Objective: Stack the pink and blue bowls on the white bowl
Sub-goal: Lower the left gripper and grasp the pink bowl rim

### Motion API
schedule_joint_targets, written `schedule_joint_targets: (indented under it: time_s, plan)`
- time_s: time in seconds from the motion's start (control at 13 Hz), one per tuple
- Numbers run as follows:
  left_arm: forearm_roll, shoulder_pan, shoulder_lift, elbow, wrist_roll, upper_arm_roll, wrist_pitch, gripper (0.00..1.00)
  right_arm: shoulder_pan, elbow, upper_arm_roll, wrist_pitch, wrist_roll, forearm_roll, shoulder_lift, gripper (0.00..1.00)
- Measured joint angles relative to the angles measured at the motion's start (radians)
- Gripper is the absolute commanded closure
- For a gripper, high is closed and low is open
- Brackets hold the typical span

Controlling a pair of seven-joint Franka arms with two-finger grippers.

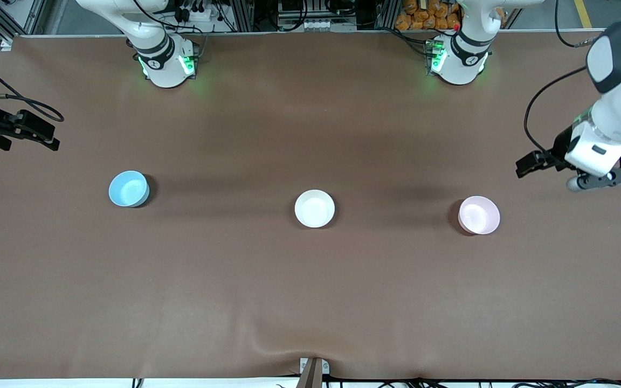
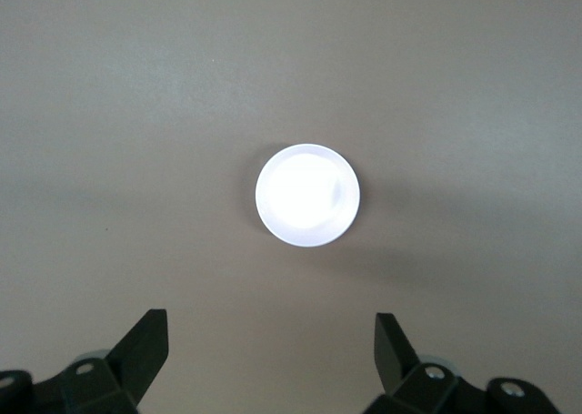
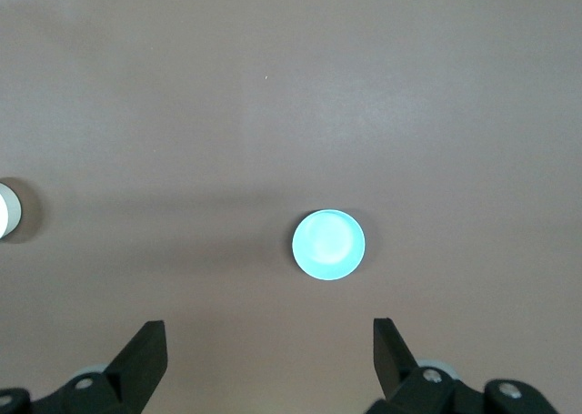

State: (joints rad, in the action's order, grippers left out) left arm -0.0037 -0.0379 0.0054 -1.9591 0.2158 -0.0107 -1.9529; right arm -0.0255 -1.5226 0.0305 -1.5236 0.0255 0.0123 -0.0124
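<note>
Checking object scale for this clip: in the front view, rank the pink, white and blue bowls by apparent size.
1. pink bowl
2. white bowl
3. blue bowl
The differences are slight; all three look nearly alike, so this ranking is unsure.

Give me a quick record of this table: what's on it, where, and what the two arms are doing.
blue bowl: upright, toward the right arm's end
white bowl: upright, mid-table, nothing in it
pink bowl: upright, toward the left arm's end
stacking: not begun
left gripper: jaws open, holds nothing, above the table's end
right gripper: jaws open, holds nothing, above its end
</note>
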Motion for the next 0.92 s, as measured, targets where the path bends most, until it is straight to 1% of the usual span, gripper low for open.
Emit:
schedule_joint_targets:
  time_s: [0.23, 0.46, 0.62, 0.92]
  plan:
    - [0.000, 0.013, 0.073, -0.024, 0.000, 0.000, -0.111, 0.00, 0.000, 0.000, 0.000, 0.000, 0.000, 0.000, 0.000, 0.00]
    - [0.000, 0.031, 0.142, -0.098, -0.001, 0.000, -0.265, 0.00, 0.000, 0.000, 0.000, 0.000, 0.000, 0.000, -0.001, 0.00]
    - [0.000, 0.045, 0.193, -0.135, -0.006, 0.000, -0.341, 0.00, 0.000, -0.001, 0.000, 0.000, 0.000, 0.000, -0.003, 0.00]
    - [0.000, 0.049, 0.246, -0.208, -0.014, 0.000, -0.484, 0.00, 0.000, -0.001, 0.000, 0.000, 0.000, 0.000, -0.012, 0.00]
